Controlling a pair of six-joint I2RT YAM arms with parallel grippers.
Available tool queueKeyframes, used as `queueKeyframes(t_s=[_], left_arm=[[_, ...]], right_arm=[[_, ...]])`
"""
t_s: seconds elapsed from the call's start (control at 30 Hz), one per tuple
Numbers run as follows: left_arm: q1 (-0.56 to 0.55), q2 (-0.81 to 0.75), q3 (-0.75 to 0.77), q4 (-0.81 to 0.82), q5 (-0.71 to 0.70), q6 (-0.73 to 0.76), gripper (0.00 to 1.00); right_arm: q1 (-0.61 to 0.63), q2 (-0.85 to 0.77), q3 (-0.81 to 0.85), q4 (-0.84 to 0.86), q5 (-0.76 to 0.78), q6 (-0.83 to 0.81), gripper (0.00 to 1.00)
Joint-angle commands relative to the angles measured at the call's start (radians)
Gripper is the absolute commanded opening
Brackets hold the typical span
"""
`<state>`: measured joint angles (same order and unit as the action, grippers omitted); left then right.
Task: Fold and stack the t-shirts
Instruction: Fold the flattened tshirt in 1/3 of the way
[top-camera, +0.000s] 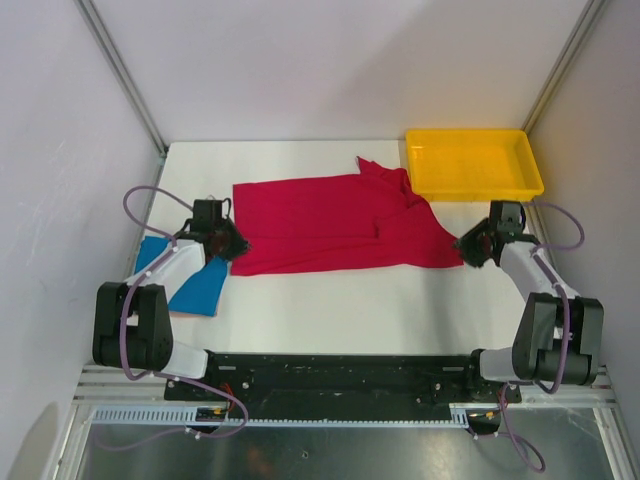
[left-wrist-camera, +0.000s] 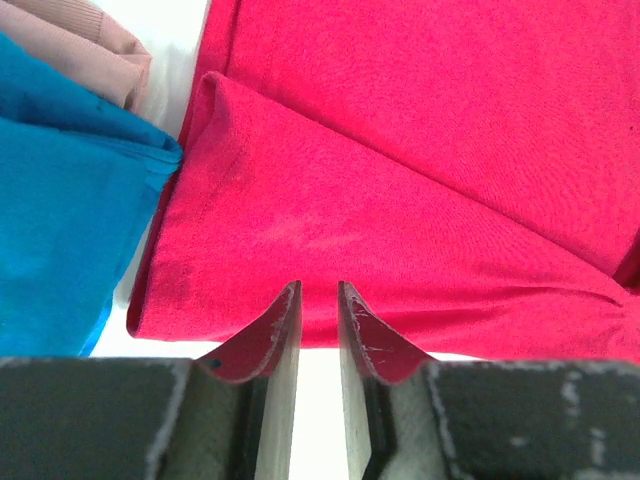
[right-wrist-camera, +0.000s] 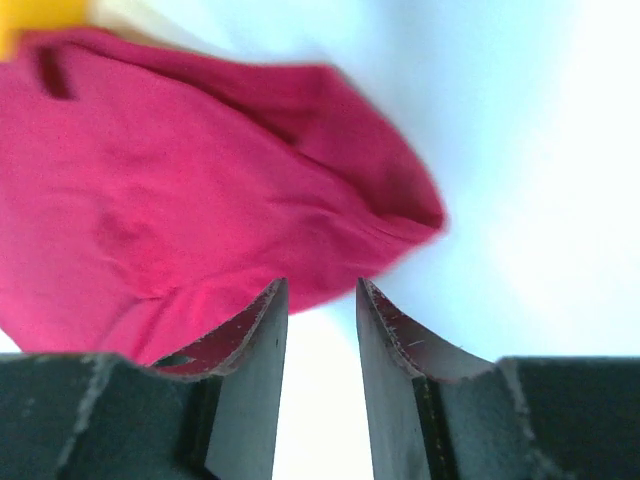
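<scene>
- The crimson red t-shirt (top-camera: 330, 225) lies across the middle of the white desk (top-camera: 340, 310), folded lengthwise into a broad band. Its right end is rumpled, and one corner reaches toward the far edge.
- The bright blue t-shirt (top-camera: 203, 288) lies flat at the desk's left side, just beside the red one's left end and partly under the left arm (top-camera: 175, 265).
- The left jaws sit low at the red shirt's left edge. In the left wrist view they are released, with a narrow gap showing red cloth at the tips and bare desk below it. The folded hem of the red t-shirt (left-wrist-camera: 400, 200) lies just ahead of the tips and the blue t-shirt (left-wrist-camera: 60, 220) is to its left.
- A pale pink cloth (left-wrist-camera: 90, 40) shows at the top left corner of that view, beyond the blue fabric.
- The right jaws are at the red shirt's right end, also released and somewhat wider, grasping nothing. The blurred cloth (right-wrist-camera: 200, 190) lies just ahead and to their left.
- A yellow tray (top-camera: 470, 165) stands at the far right corner, just beside the red shirt's raised corner.
</scene>
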<state>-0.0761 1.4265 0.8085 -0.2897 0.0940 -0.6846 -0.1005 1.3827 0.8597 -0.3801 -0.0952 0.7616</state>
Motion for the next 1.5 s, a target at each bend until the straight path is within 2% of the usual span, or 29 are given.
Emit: queueKeyframes(t_s=[0.0,0.27,1.07,1.17,1.33,1.47], left_arm=[[-0.002,-0.041,-0.009,0.024,0.027,-0.015,0.25],[-0.002,-0.043,-0.010,0.024,0.031,-0.010,0.25],[-0.001,-0.042,-0.015,0.022,0.026,0.010,0.25],[-0.001,-0.046,-0.029,0.022,0.030,0.010,0.26],[-0.001,-0.062,-0.071,0.022,0.019,-0.007,0.32],[-0.001,-0.096,-0.110,0.022,-0.009,-0.019,0.38]], right_arm=[[-0.047,-0.065,-0.109,-0.045,-0.020,-0.030,0.39],[-0.070,-0.027,-0.153,0.036,-0.032,-0.028,0.40],[-0.096,0.140,-0.127,0.198,-0.002,-0.007,0.40],[-0.095,0.152,-0.095,0.195,0.032,-0.013,0.34],[-0.087,0.156,-0.049,0.142,0.062,-0.039,0.07],[-0.094,0.146,-0.044,0.100,0.082,-0.056,0.00]])
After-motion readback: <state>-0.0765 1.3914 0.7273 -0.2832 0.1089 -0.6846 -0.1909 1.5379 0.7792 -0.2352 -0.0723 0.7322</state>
